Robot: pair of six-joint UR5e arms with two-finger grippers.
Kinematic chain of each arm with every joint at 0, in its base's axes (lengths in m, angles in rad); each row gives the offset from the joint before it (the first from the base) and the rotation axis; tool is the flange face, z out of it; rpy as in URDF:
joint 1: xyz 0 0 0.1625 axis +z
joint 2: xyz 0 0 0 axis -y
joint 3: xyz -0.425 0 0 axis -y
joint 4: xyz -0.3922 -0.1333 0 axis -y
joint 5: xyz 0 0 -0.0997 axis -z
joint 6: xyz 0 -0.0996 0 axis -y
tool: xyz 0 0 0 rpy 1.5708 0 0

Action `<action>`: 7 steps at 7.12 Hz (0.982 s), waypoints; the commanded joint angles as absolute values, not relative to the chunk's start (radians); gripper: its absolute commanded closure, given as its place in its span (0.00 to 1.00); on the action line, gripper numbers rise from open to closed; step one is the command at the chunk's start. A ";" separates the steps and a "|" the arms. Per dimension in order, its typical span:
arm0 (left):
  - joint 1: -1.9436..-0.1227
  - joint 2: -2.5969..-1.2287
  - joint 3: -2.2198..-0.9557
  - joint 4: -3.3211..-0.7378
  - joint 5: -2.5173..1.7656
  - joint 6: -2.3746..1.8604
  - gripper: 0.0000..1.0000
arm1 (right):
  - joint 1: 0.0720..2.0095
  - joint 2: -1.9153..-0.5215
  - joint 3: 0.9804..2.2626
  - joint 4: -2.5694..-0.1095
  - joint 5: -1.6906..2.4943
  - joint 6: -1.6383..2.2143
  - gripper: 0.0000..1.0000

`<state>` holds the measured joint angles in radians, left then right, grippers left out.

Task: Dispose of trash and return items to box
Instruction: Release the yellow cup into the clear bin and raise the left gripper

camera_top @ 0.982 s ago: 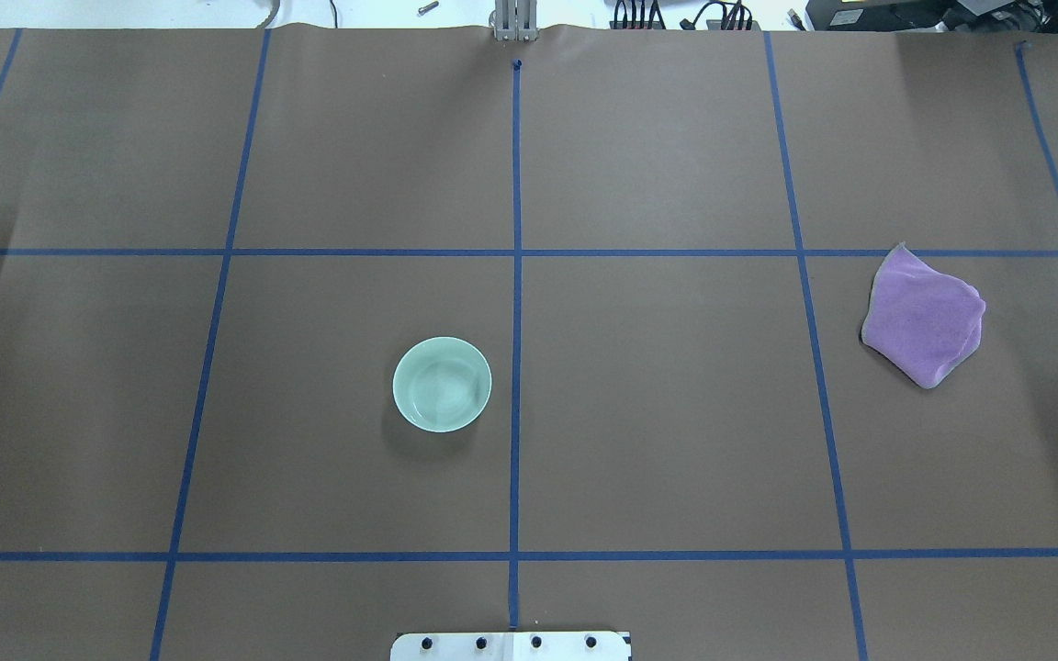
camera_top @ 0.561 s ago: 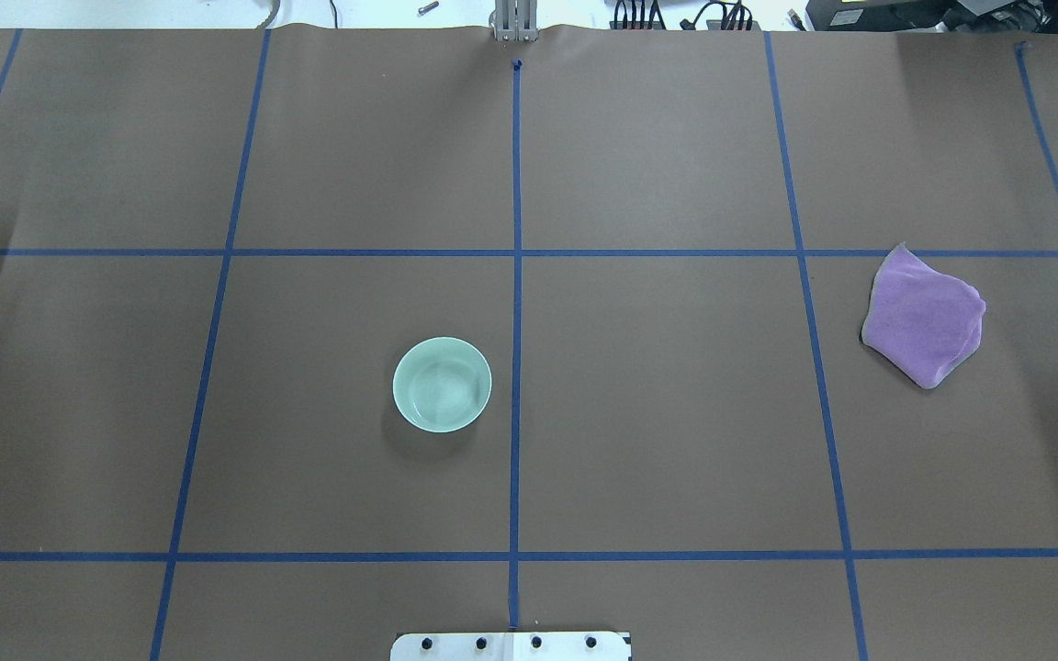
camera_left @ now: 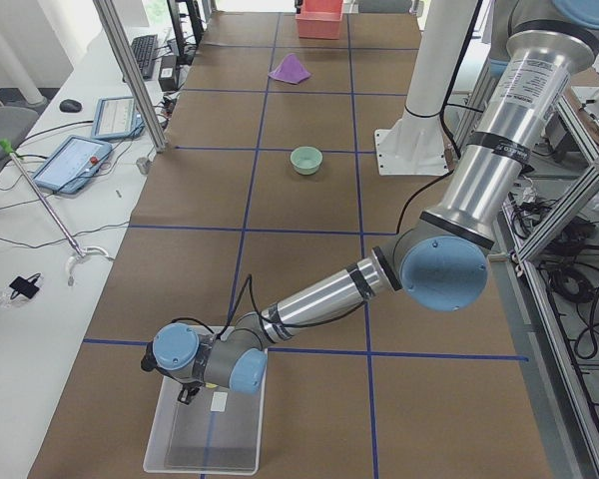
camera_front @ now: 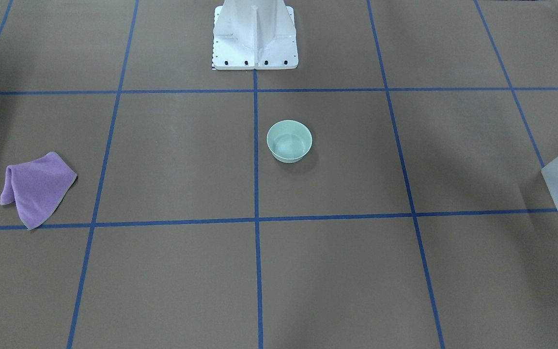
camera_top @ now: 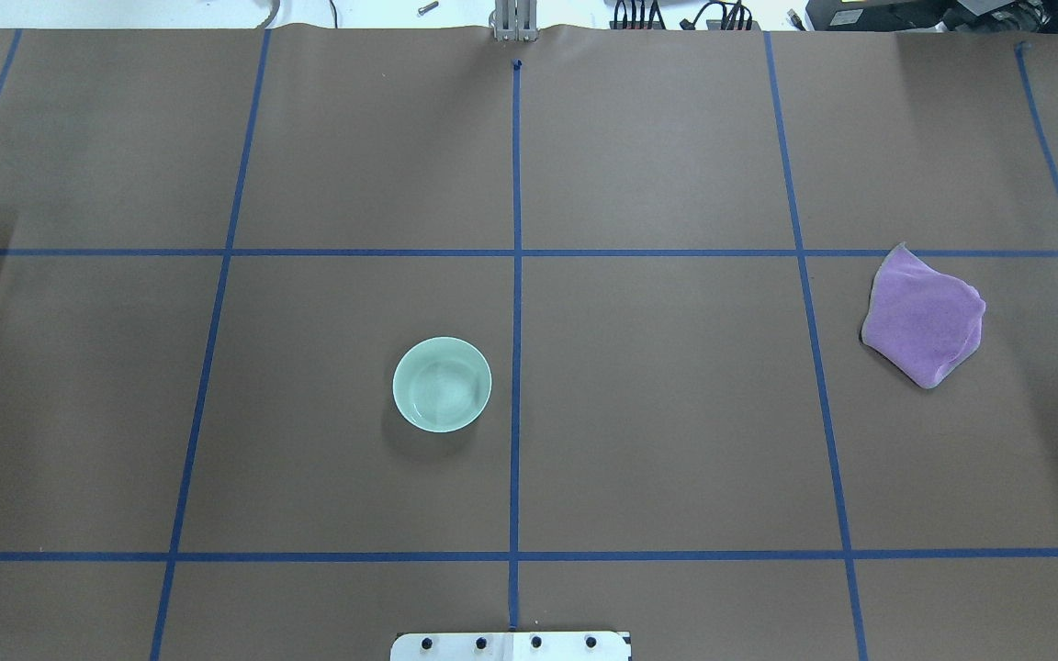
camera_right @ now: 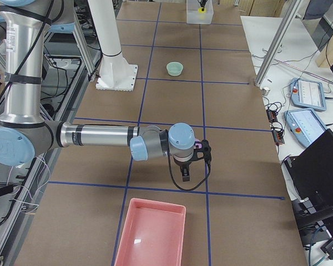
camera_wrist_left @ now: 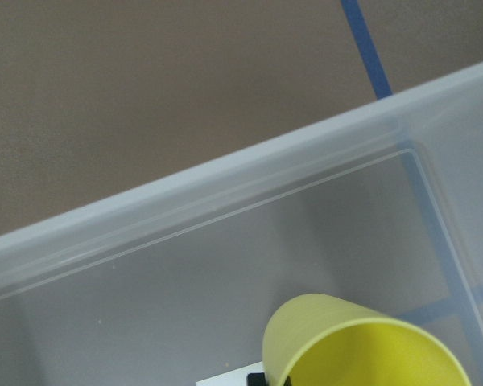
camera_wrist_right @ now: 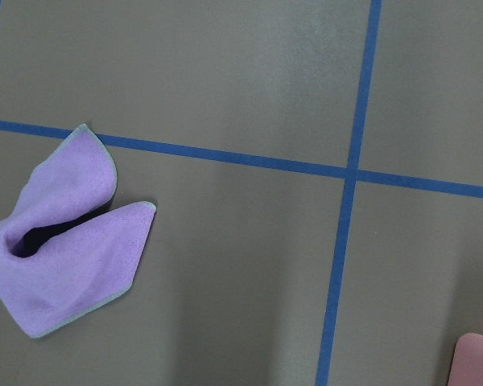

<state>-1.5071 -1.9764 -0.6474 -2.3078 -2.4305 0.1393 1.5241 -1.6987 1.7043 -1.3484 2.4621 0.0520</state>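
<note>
The pale mint-green bowl [camera_top: 442,384] stands upright and empty near the table's middle, also in the front view [camera_front: 289,140]. The frosted-white box [camera_left: 210,429] sits at the table's end on my left. Its wall [camera_wrist_left: 225,193] fills the left wrist view, with the yellow cup [camera_wrist_left: 362,346] inside it at the bottom edge. My left gripper [camera_left: 192,392] hangs over the box. It is shut. My right gripper [camera_right: 186,173] hovers high over the table's right end. I cannot tell if it is open or shut.
A crumpled purple cloth [camera_top: 924,317] lies on the table's right side, also in the right wrist view [camera_wrist_right: 64,249]. A pink tray [camera_right: 152,233] stands beyond it at the right end. The white robot base [camera_front: 255,34] stands at the near edge.
The box's corner at the overhead view's left edge has not moved. The bowl and the cloth have not moved.
</note>
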 commanded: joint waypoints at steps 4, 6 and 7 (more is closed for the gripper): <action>-1.578 -1.991 -0.760 -2.203 -2.580 0.135 0.01 | 1.514 -1.697 1.703 -1.348 2.459 0.067 0.00; -1.595 -1.941 -1.194 -1.759 -2.516 0.071 0.01 | 1.513 -1.697 1.704 -1.348 2.461 0.069 0.00; -1.565 -1.860 -1.449 -1.636 -2.412 -0.066 0.01 | 1.513 -1.697 1.706 -1.347 2.462 0.069 0.00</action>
